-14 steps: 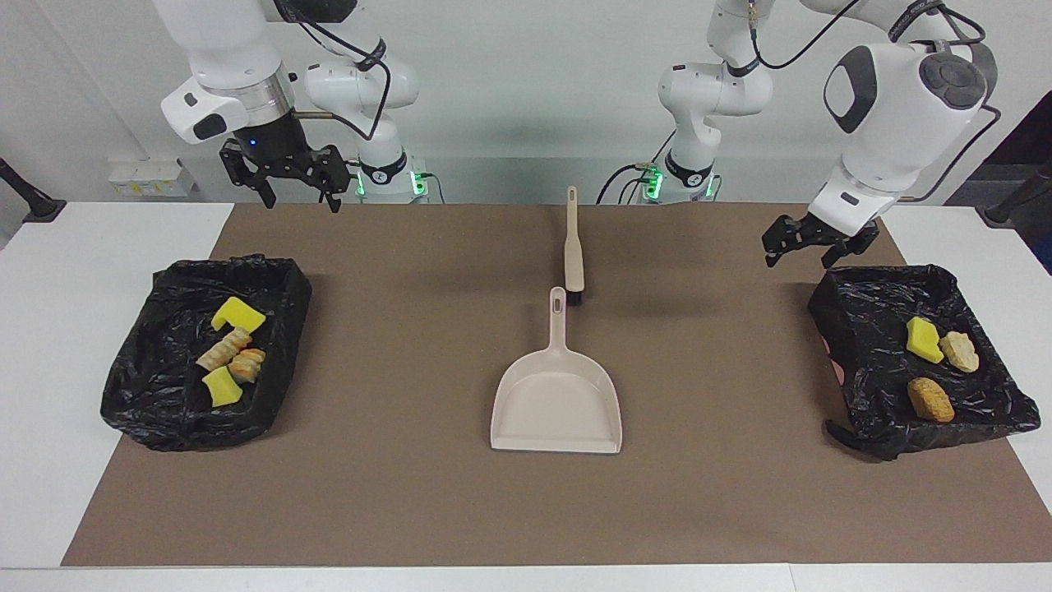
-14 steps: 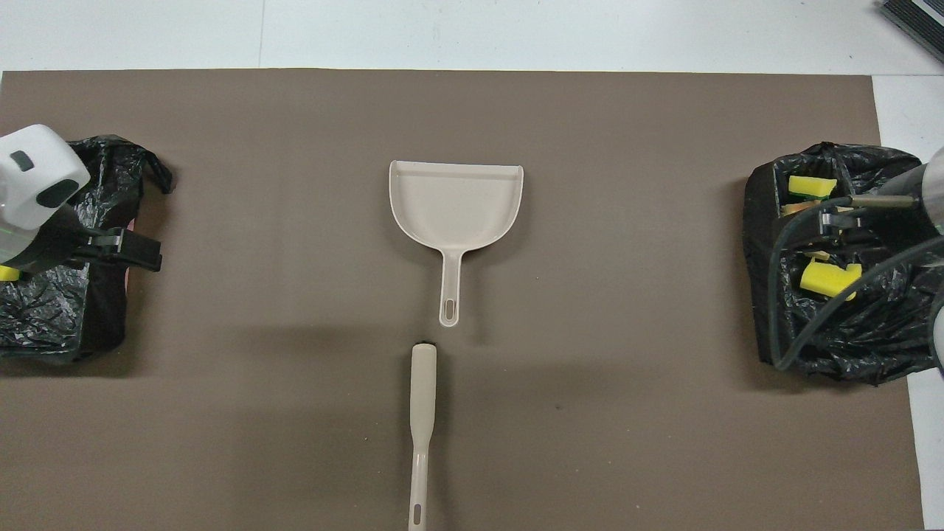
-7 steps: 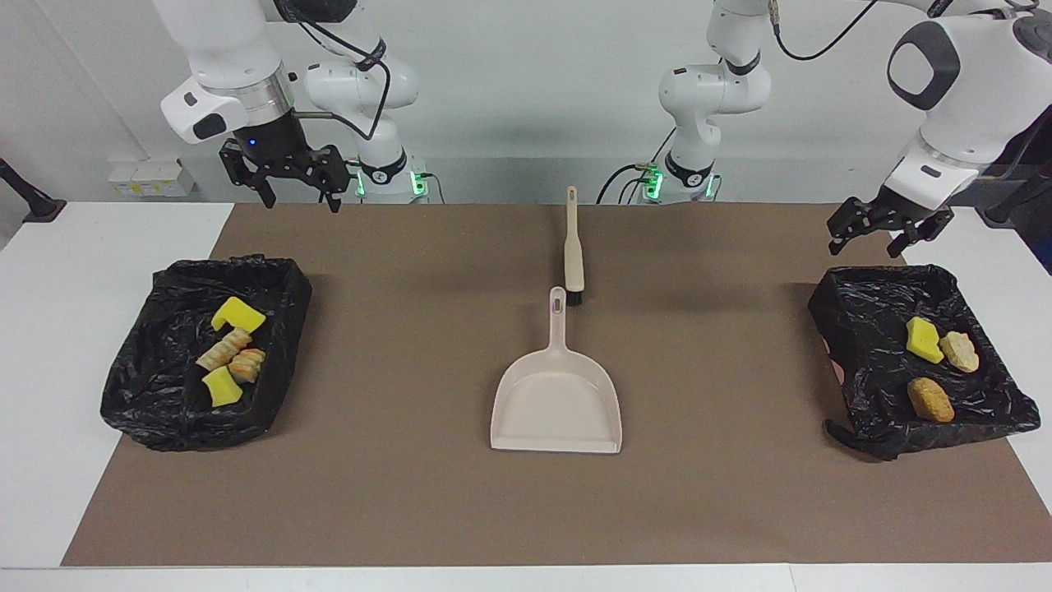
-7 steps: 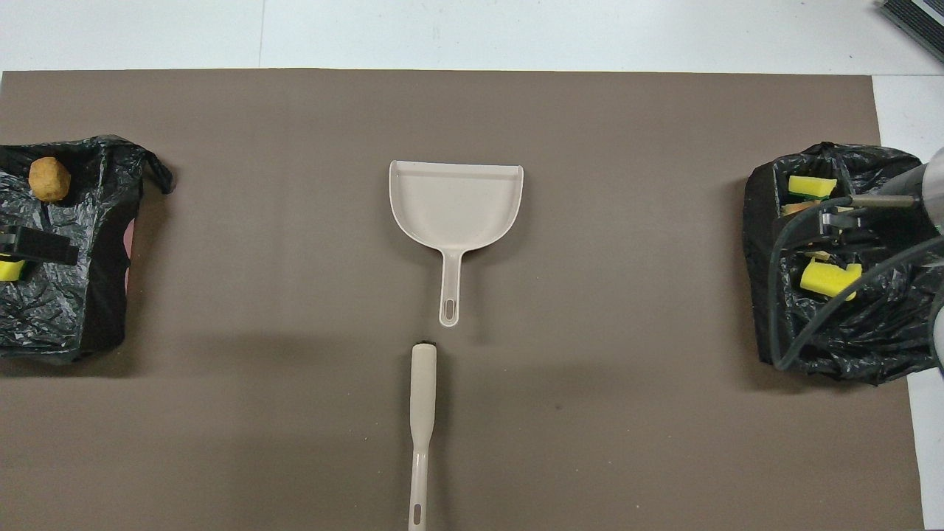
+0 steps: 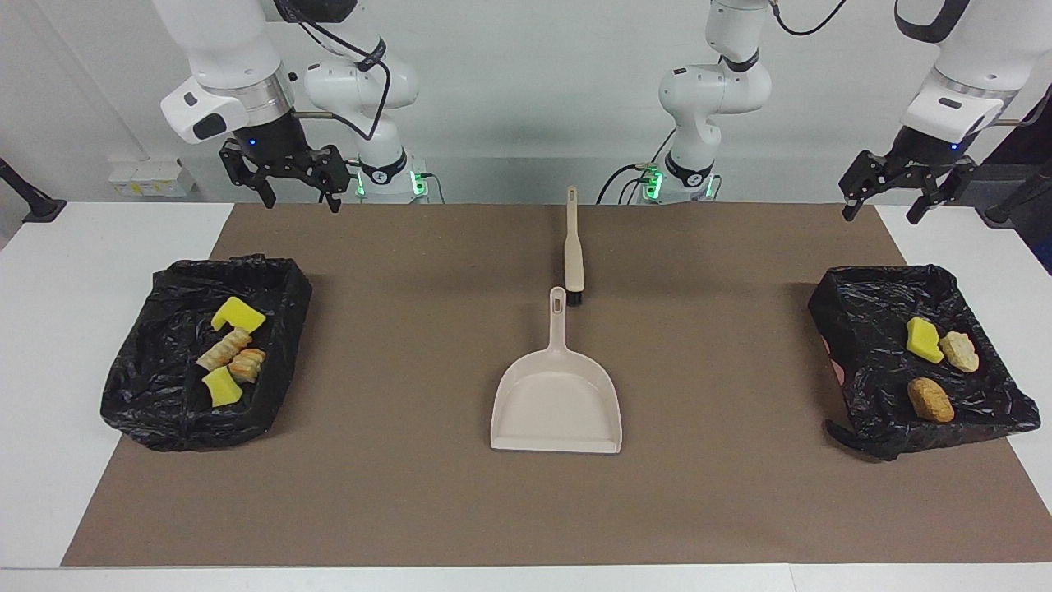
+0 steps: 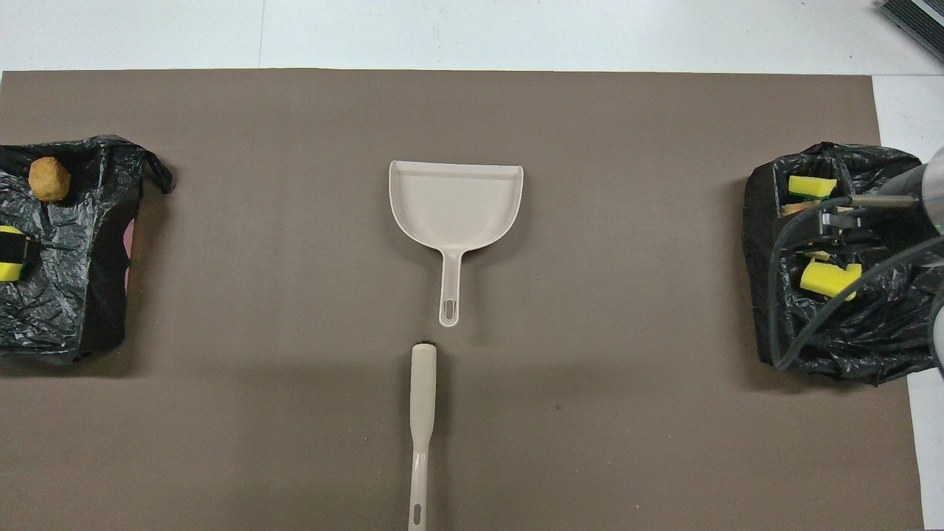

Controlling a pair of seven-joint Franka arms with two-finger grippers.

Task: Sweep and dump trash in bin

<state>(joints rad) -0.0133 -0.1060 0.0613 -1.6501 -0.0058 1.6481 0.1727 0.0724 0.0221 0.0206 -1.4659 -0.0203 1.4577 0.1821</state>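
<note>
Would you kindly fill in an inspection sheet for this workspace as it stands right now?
Surface: white table under a brown mat.
Job's things: beige dustpan mid-mat, pan lying flat; brush lying nearer the robots, in line with the dustpan's handle. Four scraps in the black-lined bin at the right arm's end; three scraps in the black-lined bin at the left arm's end.
Clutter: nothing seen loose on the mat.
Grippers: left claw and right claw both raised, open, empty.
Cables: black cables run along the arms, off the table.
Surroundings: white wall.
</note>
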